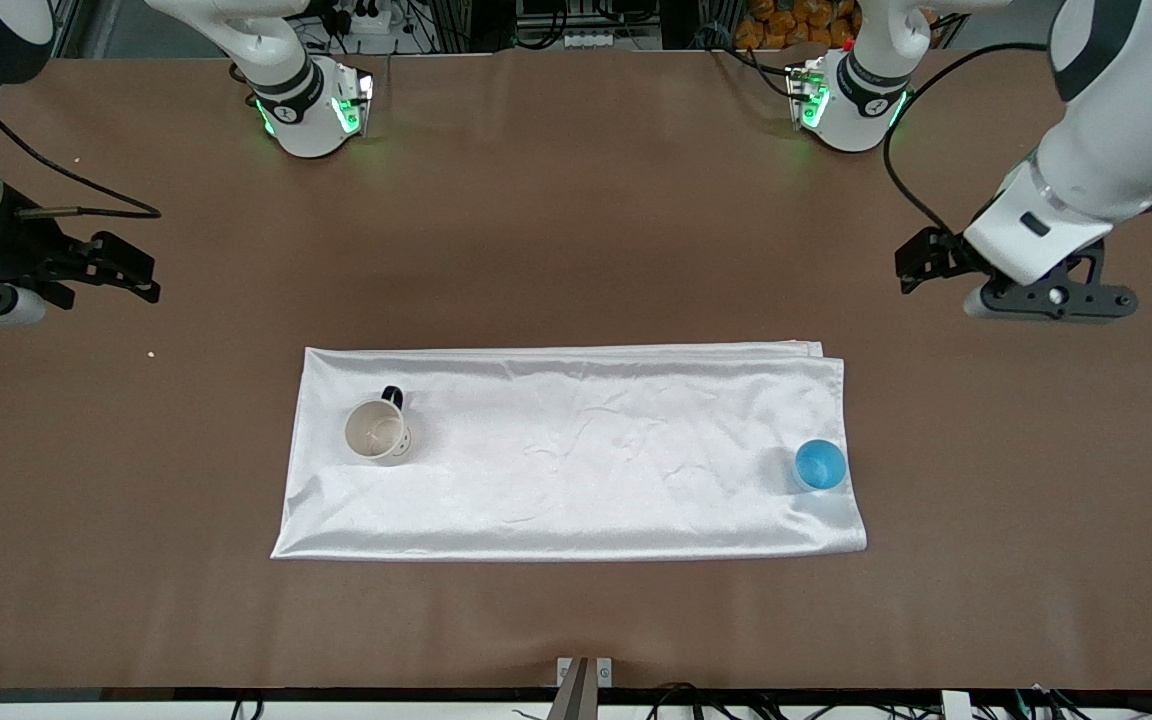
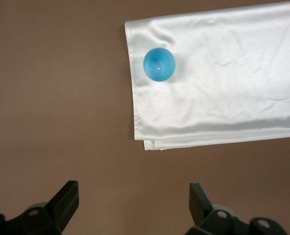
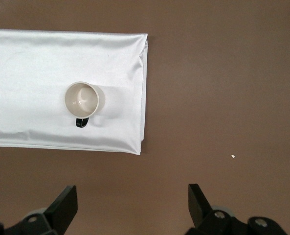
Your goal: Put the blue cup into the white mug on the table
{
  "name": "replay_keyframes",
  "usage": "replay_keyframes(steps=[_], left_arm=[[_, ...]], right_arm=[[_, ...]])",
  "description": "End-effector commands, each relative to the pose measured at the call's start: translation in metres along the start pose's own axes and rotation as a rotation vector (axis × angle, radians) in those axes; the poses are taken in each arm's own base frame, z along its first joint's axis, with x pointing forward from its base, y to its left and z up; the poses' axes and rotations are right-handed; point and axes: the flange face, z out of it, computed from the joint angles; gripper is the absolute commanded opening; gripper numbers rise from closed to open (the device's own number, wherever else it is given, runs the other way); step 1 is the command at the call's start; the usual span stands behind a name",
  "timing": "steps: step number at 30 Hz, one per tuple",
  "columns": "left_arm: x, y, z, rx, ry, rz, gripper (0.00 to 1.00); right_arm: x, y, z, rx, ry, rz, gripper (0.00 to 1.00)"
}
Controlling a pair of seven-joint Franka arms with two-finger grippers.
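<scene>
The blue cup (image 1: 820, 464) stands upright on a white satin cloth, close to the cloth's edge at the left arm's end; it also shows in the left wrist view (image 2: 159, 64). The white mug (image 1: 377, 431) stands upright and empty on the same cloth toward the right arm's end, its black handle pointing toward the robots' bases; it also shows in the right wrist view (image 3: 83, 99). My left gripper (image 1: 921, 262) (image 2: 133, 200) is open and empty over the bare brown table (image 1: 576, 220). My right gripper (image 1: 126, 270) (image 3: 132, 200) is open and empty over bare table at the right arm's end.
The white cloth (image 1: 576, 450) lies flat in the middle of the table, folded, with light wrinkles. A small white crumb (image 1: 151, 353) lies on the table between the right gripper and the cloth. The two arm bases stand along the table's edge farthest from the front camera.
</scene>
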Motion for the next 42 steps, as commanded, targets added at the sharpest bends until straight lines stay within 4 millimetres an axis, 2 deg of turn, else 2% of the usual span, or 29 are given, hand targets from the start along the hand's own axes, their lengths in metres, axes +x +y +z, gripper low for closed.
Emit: replay_keyframes(steps=[1,8,11,15,18,24,28,33,39,42], left_arm=[[0.017,0.004,0.020,0.042,0.021,0.018,1.00],[0.043,0.011,0.059,0.053,0.041,0.033,1.00],[0.055,0.015,0.084,0.049,0.039,0.029,1.00],[0.070,0.020,0.118,0.065,0.047,0.046,1.00],[0.078,0.032,0.138,0.098,0.066,0.081,1.00],[0.090,0.038,0.171,0.093,0.080,0.098,1.00],[0.097,0.043,0.194,0.078,0.087,0.100,1.00],[0.104,0.049,0.219,0.066,0.108,0.090,1.00],[0.111,0.056,0.245,0.051,0.135,0.091,1.00],[0.114,0.060,0.257,0.046,0.153,0.099,1.00]], right_arm=[[0.001,0.001,-0.002,-0.012,-0.002,-0.012,1.00],[0.010,-0.004,0.017,-0.003,-0.030,-0.007,1.00],[0.013,-0.010,0.029,0.003,-0.044,-0.016,1.00],[0.016,-0.017,0.052,0.007,-0.046,-0.025,1.00],[0.015,-0.022,0.067,0.007,-0.046,-0.030,1.00],[0.012,-0.029,0.090,0.053,-0.068,-0.019,1.00],[0.008,-0.034,0.115,0.091,-0.064,-0.007,1.00],[0.003,-0.056,0.149,0.088,-0.030,0.000,1.00],[-0.008,-0.101,0.194,0.076,0.024,0.024,1.00],[-0.012,-0.112,0.211,0.074,0.048,0.022,1.00]])
